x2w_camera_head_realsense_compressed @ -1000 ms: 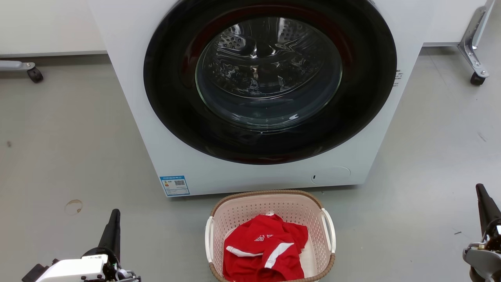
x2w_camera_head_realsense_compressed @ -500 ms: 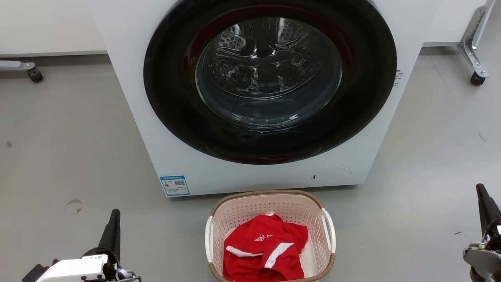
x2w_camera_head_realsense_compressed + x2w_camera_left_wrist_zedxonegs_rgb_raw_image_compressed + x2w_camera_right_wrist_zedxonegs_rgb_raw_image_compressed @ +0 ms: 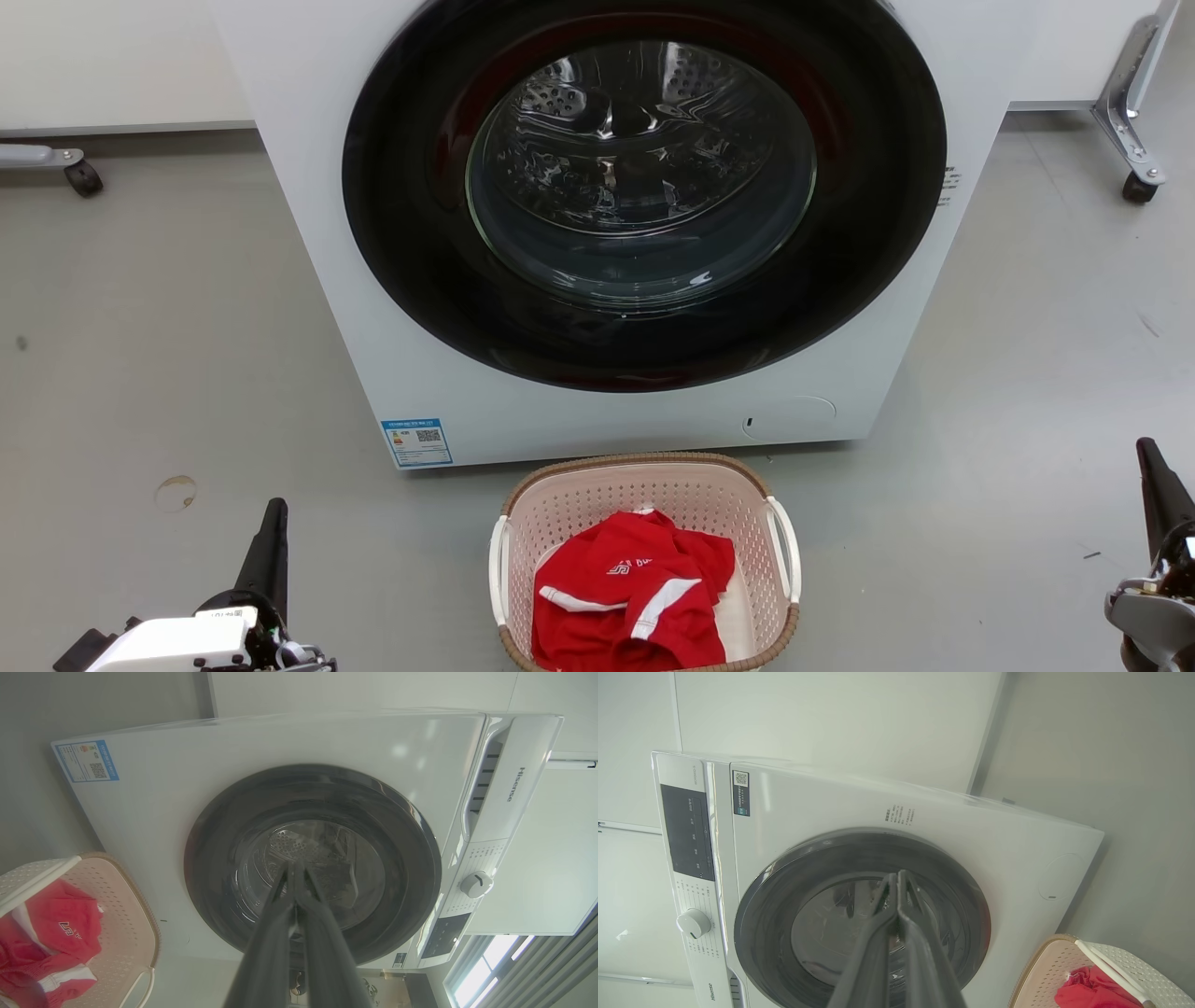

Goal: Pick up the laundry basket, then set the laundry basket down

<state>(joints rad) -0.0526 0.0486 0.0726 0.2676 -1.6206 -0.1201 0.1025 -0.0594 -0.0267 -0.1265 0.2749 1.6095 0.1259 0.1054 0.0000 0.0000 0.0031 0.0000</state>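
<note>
Two end effectors of mine are held up at about the height of the washer door, my left end effector (image 3: 269,537) and my right end effector (image 3: 1158,485), each well apart from the laundry basket (image 3: 644,493) between them. In both wrist views my long dark fingers lie pressed together to their tips, with nothing held.

The basket stands on the smooth grey floor (image 3: 140,373), just in front of the washer (image 3: 485,411). It is a rounded rectangle of pale pink-cream plastic, with walls pierced by rows of small holes, a brown woven-look rim and a white handle on each side. A crumpled red garment (image 3: 625,597) with white stripes and a small white logo lies inside.

The washer is glossy white with a round black door (image 3: 411,233) around a domed glass window; the drum behind is perforated metal. A blue label (image 3: 417,441) with a QR code sits at its lower corner. The left wrist view shows "Hisense" (image 3: 516,784) on the panel, above a white dial (image 3: 475,884).
</note>
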